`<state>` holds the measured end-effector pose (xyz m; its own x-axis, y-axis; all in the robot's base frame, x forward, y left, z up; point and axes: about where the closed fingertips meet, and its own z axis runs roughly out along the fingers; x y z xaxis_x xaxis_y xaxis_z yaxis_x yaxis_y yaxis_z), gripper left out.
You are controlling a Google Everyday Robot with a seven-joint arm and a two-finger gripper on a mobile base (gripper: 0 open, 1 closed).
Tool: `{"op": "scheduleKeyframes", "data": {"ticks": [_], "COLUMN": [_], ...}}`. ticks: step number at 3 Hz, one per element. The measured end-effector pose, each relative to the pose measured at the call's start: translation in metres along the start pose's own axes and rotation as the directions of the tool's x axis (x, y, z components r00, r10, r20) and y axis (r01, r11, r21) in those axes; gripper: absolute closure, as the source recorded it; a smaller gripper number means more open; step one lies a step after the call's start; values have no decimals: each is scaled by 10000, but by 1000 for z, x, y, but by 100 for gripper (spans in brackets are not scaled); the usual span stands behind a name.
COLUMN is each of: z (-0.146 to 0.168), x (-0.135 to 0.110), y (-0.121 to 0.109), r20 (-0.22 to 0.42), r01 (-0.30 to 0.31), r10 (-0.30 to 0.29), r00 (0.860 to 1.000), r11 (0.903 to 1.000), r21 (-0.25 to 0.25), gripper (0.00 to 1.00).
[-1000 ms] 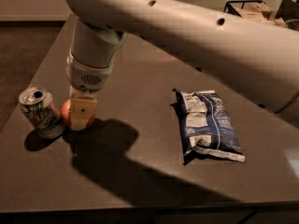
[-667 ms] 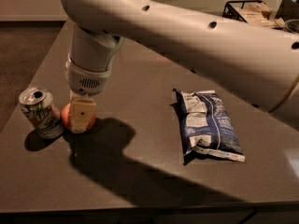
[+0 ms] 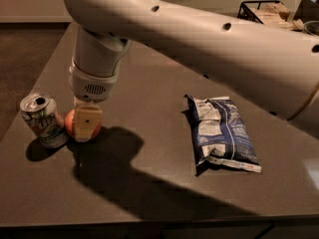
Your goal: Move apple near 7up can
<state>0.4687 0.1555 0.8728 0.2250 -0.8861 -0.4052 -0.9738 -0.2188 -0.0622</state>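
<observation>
Sitting at the apple (image 3: pixel 70 124) beside the 7up can (image 3: pixel 42 119), the gripper (image 3: pixel 87 124): grasp unclear; chip bag (image 3: pixel 222 132) lies well apart.

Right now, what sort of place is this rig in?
Probably an office break area or kitchenette: a dark countertop carrying snacks, a 7up can, an apple and a chip bag, with a wire basket behind. The gripper is down at the apple, beside the can.

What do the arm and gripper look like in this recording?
Thick, smooth off-white arm with small dark round holes; a ribbed, vented white cylindrical wrist. The gripper, down at the small red-orange apple, shows one jaw: a tan block with a dark dot.
</observation>
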Motion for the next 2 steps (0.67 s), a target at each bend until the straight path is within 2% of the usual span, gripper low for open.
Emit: {"op": "scheduleKeyframes", "data": {"ticks": [1,2], "z": [0,0], "x": [-1,-1], "y": [1,1], "r20": [-8,-8], "r01": [22,23], "r10": [-22,-23], "r00": [10000,10000], "r11": [10000,10000], "r21": [2,2], "gripper": [0,0]}}
